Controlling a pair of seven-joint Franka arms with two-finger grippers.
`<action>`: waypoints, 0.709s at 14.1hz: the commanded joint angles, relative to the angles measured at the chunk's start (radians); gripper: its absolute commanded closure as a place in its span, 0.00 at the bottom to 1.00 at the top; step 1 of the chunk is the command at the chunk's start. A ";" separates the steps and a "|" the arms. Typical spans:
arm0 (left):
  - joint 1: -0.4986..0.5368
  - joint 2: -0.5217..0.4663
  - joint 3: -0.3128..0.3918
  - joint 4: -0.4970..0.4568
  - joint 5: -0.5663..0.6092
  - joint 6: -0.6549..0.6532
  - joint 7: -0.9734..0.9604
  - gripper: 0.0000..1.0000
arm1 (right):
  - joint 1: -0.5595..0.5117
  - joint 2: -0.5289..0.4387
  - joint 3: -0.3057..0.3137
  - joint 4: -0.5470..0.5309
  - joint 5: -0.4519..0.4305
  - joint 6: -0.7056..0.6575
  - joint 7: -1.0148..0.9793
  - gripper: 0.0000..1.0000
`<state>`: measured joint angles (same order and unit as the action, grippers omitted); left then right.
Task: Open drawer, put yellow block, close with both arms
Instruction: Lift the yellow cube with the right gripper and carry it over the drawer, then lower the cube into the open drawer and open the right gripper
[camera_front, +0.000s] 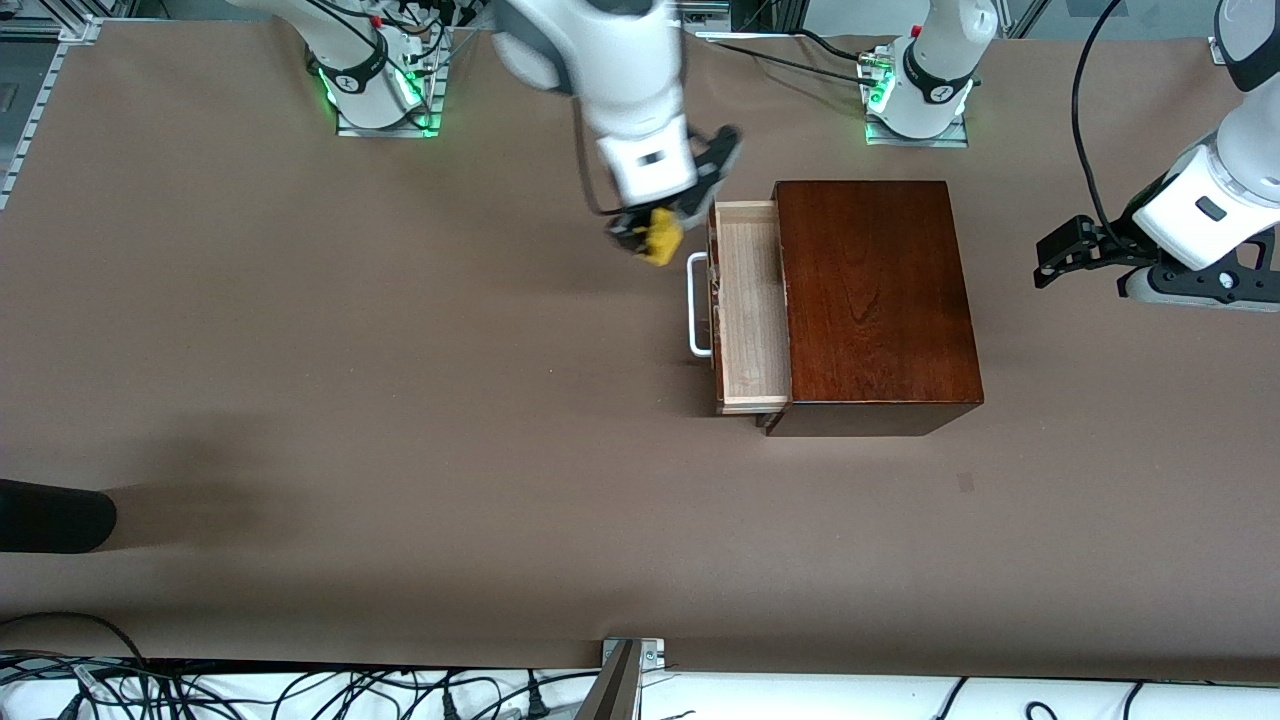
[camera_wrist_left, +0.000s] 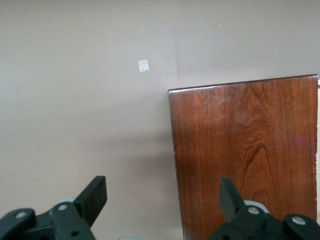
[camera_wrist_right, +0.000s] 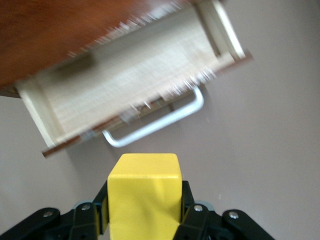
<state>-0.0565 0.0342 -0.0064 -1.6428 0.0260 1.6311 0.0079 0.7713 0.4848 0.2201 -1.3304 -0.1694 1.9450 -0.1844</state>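
The drawer (camera_front: 750, 305) stands pulled out of the dark mahogany box (camera_front: 875, 300), its pale tray bare inside and its white bar handle (camera_front: 697, 305) facing the right arm's end. My right gripper (camera_front: 650, 235) is shut on the yellow block (camera_front: 660, 238) and hangs in the air over the table just beside the drawer's handle end. In the right wrist view the yellow block (camera_wrist_right: 144, 192) sits between the black fingers, with the open drawer (camera_wrist_right: 130, 80) ahead. My left gripper (camera_front: 1055, 262) waits open at the left arm's end of the table, beside the box (camera_wrist_left: 245, 150).
A dark rounded object (camera_front: 50, 515) pokes in at the table edge at the right arm's end, nearer the front camera. A small pale mark (camera_wrist_left: 144, 65) lies on the brown table. Cables run along the table's near edge.
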 joint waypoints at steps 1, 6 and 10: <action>0.004 -0.007 -0.007 0.009 -0.012 -0.016 -0.005 0.00 | 0.072 0.133 -0.011 0.181 -0.048 -0.038 -0.093 1.00; 0.003 -0.007 -0.007 0.009 -0.011 -0.016 -0.002 0.00 | 0.115 0.231 -0.011 0.263 -0.073 -0.012 -0.203 1.00; 0.003 -0.005 -0.007 0.011 -0.011 -0.016 0.001 0.00 | 0.129 0.276 -0.013 0.269 -0.076 0.067 -0.254 1.00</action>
<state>-0.0569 0.0341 -0.0087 -1.6427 0.0260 1.6307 0.0079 0.8800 0.7158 0.2161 -1.1085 -0.2269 1.9853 -0.4087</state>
